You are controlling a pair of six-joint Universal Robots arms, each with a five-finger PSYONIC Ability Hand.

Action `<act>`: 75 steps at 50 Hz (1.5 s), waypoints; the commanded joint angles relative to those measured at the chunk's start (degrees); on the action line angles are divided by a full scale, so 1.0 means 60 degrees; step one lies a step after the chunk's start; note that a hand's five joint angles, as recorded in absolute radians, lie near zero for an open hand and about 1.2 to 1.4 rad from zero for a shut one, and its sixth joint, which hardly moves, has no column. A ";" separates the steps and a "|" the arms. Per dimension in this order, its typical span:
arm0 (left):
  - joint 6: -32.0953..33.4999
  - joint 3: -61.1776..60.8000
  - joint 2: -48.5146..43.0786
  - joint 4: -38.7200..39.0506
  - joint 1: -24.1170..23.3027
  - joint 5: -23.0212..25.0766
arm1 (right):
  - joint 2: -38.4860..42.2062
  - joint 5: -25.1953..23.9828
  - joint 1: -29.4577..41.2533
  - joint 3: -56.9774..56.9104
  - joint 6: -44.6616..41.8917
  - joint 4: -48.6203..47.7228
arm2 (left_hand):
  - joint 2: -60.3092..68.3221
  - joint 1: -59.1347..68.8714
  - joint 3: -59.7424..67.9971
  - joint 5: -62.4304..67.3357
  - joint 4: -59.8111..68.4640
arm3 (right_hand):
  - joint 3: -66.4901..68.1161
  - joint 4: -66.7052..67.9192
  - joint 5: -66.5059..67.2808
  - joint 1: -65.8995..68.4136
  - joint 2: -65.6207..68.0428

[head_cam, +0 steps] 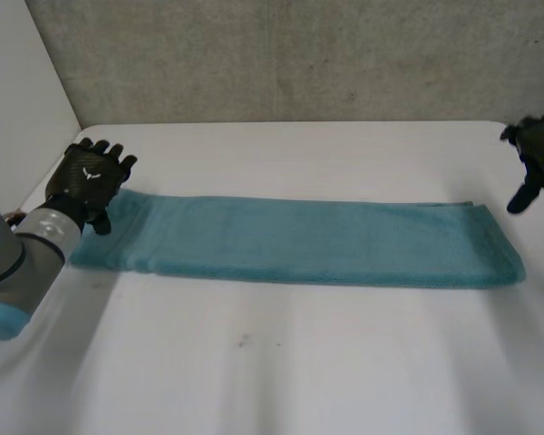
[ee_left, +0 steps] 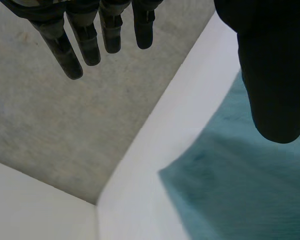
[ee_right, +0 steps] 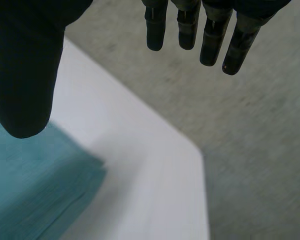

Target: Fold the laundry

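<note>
Lying lengthwise across the white table (head_cam: 281, 362), one teal towel (head_cam: 317, 243) is seen, folded into a long narrow strip. Its layers are stacked flat, and its ends reach toward the table's left and right sides. No second cloth is seen.

Two hands are counted, one at each end of the towel. The left hand (head_cam: 91, 177) is placed at the towel's left end, by the far corner, and the grey left arm (head_cam: 18, 263) is seen behind it. In the left wrist view its fingers (ee_left: 87, 42) are held straight and spread. The thumb (ee_left: 275, 90) is set apart from them over the towel (ee_left: 250, 190), whose corner lies on the table (ee_left: 155, 165). Nothing is grasped, so the hand is released. It does not touch the cloth.

The right hand (head_cam: 539, 149) is held past the towel's right end, apart from the cloth. In the right wrist view its fingers (ee_right: 210, 40) are straight and relaxed, and nothing is held against the thumb (ee_right: 25, 75). The stacked end of the towel (ee_right: 35, 185) is seen under the thumb, on the table (ee_right: 150, 170).

One grey wall (head_cam: 299, 54) is seen behind the table.
</note>
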 commanded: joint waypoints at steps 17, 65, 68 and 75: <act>-0.4027 -0.1631 0.1307 -0.1303 0.0015 0.0017 | 0.1020 -0.2263 -0.1515 0.2128 -0.0131 -0.0652 | -0.0193 -0.0194 -0.0319 -0.0361 -0.0233 | 0.3966 0.3790 0.3722 0.4016 0.3893; -0.4027 -0.1704 0.1351 -0.1273 0.0000 -0.0247 | 0.1182 0.1707 -0.1313 -0.0611 -0.2285 -0.1282 | -0.0165 -0.0166 -0.0290 -0.0333 -0.0205 | 1.1273 1.1097 1.1030 1.1324 1.1200; -0.4027 -0.1704 0.1366 -0.1273 0.0000 -0.0291 | 0.0962 0.1605 -0.0025 -0.0904 -0.1918 -0.1296 | -0.0165 -0.0166 -0.0290 -0.0333 -0.0205 | 1.1273 1.1097 1.1030 1.1324 1.1200; -0.4027 -0.1704 0.1366 -0.1273 0.0000 -0.0306 | 0.1151 0.0903 0.3531 -0.1766 -0.1829 -0.1836 | -0.0165 -0.0166 -0.0290 -0.0333 -0.0205 | 1.1273 1.1097 1.1030 1.1324 1.1200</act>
